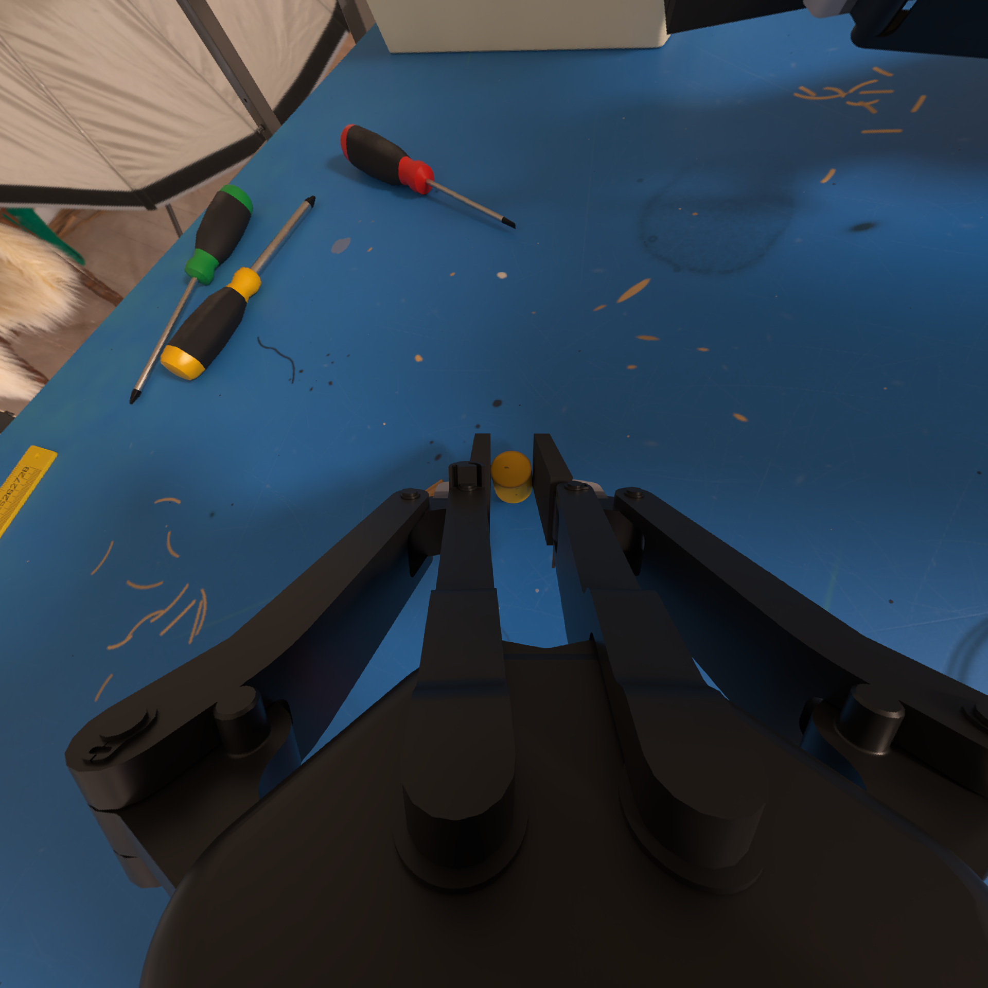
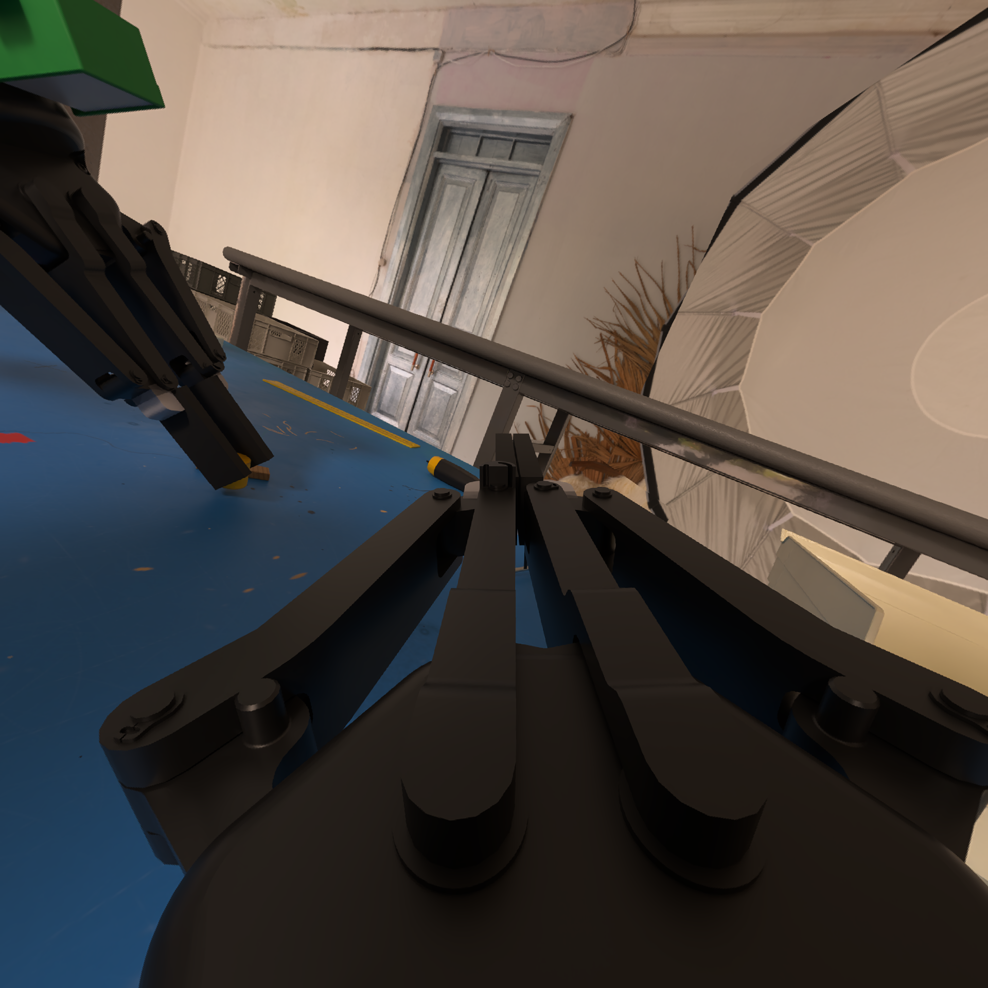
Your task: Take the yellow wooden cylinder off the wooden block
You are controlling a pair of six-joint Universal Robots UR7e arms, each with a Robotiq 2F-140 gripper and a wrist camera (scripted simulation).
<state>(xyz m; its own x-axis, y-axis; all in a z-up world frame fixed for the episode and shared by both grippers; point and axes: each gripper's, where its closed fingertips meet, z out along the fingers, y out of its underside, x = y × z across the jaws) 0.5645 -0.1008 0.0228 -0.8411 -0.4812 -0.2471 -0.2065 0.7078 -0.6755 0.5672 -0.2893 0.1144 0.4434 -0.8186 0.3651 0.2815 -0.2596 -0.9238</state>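
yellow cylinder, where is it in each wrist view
Left wrist view: the yellow cylinder sits just above centre, between the left gripper fingers.
Right wrist view: it peeks out at left of centre, under the far gripper's fingertips, beside a small wooden block.
Shared landmark: the yellow ruler on the blue table.

Cylinder [image 1: 511, 470]: between the left gripper's [image 1: 511, 454] fingers, on the table [image 1: 695, 481].
Block [image 2: 260, 472]: just beside the cylinder.
Screwdrivers [image 1: 214, 315]: farther left.
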